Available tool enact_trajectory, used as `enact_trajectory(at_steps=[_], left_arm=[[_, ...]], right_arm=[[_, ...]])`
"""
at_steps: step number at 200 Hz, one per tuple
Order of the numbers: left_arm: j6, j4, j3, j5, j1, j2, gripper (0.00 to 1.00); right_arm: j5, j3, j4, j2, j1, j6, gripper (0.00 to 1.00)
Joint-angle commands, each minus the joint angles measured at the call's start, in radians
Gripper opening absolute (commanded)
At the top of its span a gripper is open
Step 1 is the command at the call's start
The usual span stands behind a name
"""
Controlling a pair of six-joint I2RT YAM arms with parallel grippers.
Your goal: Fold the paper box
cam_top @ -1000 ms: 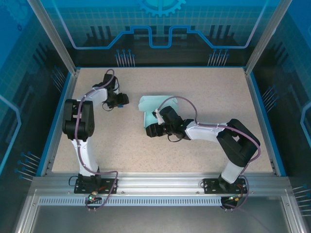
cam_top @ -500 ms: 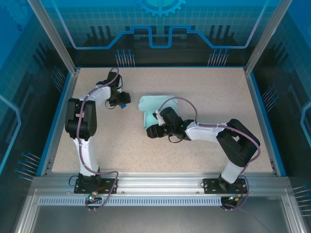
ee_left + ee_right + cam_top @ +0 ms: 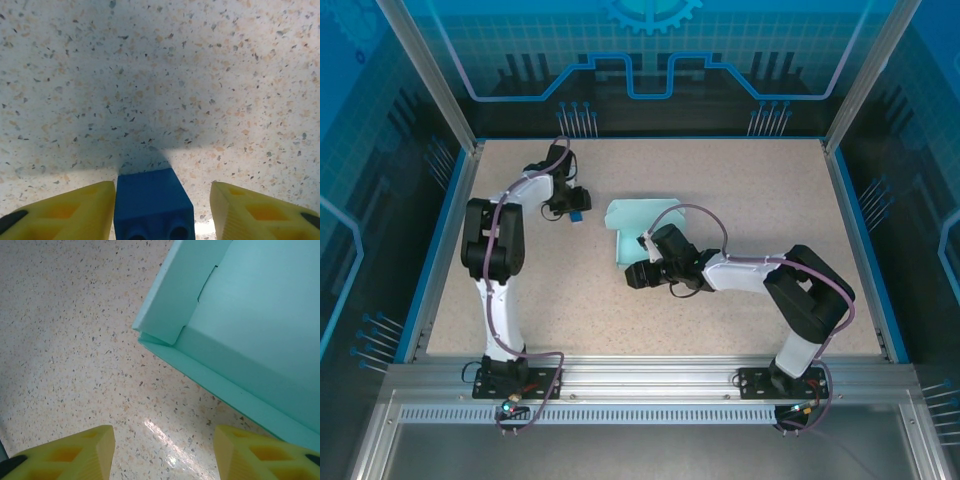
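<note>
The paper box (image 3: 638, 222) is pale sky-blue card lying mid-table with raised side walls; in the right wrist view the paper box (image 3: 250, 315) fills the upper right, with one corner flap standing. My right gripper (image 3: 634, 277) is open just in front of the box's near-left corner. Bare table lies between its yellow fingers (image 3: 75, 455) in the right gripper (image 3: 164, 447) view. My left gripper (image 3: 576, 212) is left of the box and straddles a small dark blue block (image 3: 150, 200). The left gripper (image 3: 162, 202) is open: one finger touches the block, and a gap remains at the other.
A speckled beige tabletop (image 3: 740, 190) is bounded by blue side rails (image 3: 440, 250) and a back wall. The metal frame with both arm bases (image 3: 650, 385) runs along the near edge. The right arm's links (image 3: 760, 275) stretch across the table's right-middle.
My left gripper has shifted slightly towards the box, and its jaws have narrowed around the blue block. The right gripper has edged a little towards the near edge. The paper box has not moved.
</note>
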Motion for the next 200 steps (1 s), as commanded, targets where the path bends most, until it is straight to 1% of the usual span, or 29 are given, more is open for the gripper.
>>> enact_trajectory(at_steps=[1,29,57,84,103,113,126,134,145,147,162,181,200], left_arm=[[0.019,-0.054,0.032,-0.011,-0.010,0.025,0.49],[0.029,-0.057,0.025,-0.029,-0.011,0.006,0.41],[0.009,0.007,-0.060,-0.024,-0.011,-0.113,0.35],[-0.048,0.120,-0.240,0.017,-0.011,-0.319,0.32],[-0.115,0.255,-0.425,0.094,-0.013,-0.514,0.28],[-0.150,0.324,-0.521,0.155,-0.021,-0.612,0.29],[-0.184,0.395,-0.639,0.189,-0.050,-0.743,0.28],[-0.193,0.443,-0.704,0.206,-0.076,-0.818,0.28],[-0.207,0.528,-0.788,0.252,-0.112,-0.910,0.26],[-0.211,0.546,-0.802,0.261,-0.118,-0.927,0.26],[-0.227,0.678,-0.888,0.336,-0.171,-1.018,0.24],[-0.200,0.809,-0.923,0.427,-0.241,-1.057,0.25],[-0.177,0.908,-0.925,0.522,-0.282,-1.060,0.25]], right_arm=[[-0.005,-0.006,-0.006,0.016,-0.008,0.001,0.56],[0.002,-0.006,-0.027,-0.015,-0.012,-0.017,0.56],[0.033,0.001,-0.090,-0.096,-0.013,-0.089,0.56],[0.059,0.009,-0.166,-0.197,-0.025,-0.171,0.56],[0.056,0.008,-0.216,-0.278,-0.047,-0.221,0.57],[0.058,0.008,-0.244,-0.324,-0.065,-0.245,0.57],[0.054,0.009,-0.284,-0.377,-0.097,-0.258,0.57],[0.021,0.008,-0.299,-0.403,-0.121,-0.264,0.58],[-0.071,0.009,-0.309,-0.424,-0.157,-0.273,0.58],[-0.086,0.030,-0.310,-0.426,-0.163,-0.275,0.58],[-0.183,0.040,-0.317,-0.444,-0.189,-0.289,0.59],[-0.309,0.044,-0.311,-0.459,-0.210,-0.309,0.59],[-0.465,0.043,-0.240,-0.469,-0.228,-0.286,0.61]])
